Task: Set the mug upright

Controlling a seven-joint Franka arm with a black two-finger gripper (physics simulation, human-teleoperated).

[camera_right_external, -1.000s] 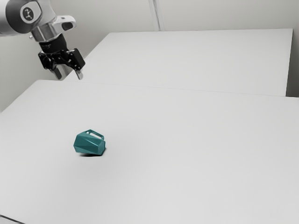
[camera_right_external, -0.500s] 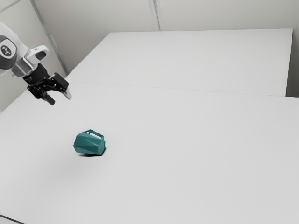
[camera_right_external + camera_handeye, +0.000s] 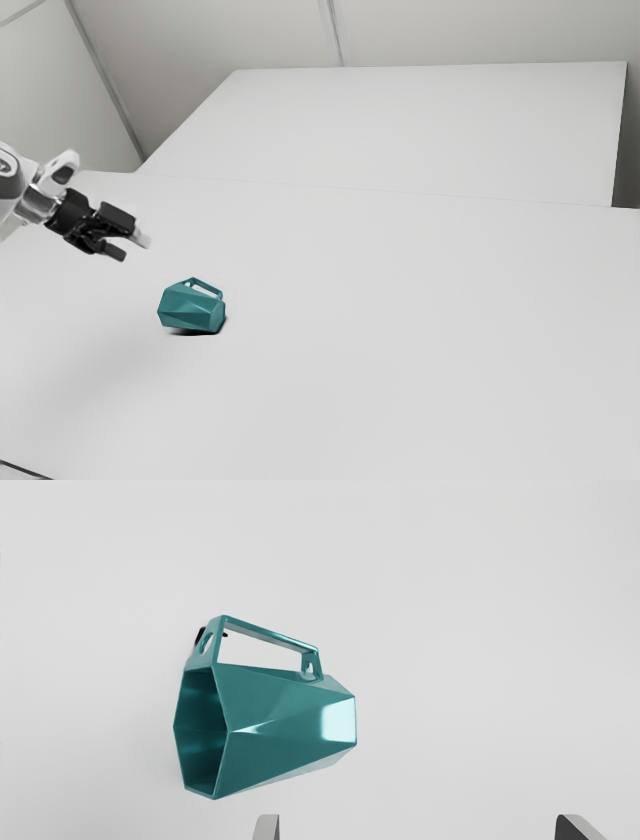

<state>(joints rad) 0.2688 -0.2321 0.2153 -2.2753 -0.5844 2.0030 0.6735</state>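
Reaching in from the exterior view's left, the black two-finger gripper (image 3: pixel 132 247) of a Franka arm (image 3: pixel 8 187) hangs over a white table (image 3: pixel 400 300), its fingers (image 3: pixel 266 828) spread wide and apart from a faceted teal mug (image 3: pixel 190 308). The mug lies on its side on the tabletop near the gripper, its angular handle (image 3: pixel 270 638) raised along the upper flank in the exterior view. Seen from the wrist, the mug's open mouth (image 3: pixel 200 730) is visible at the broader end, the body narrowing toward the other.
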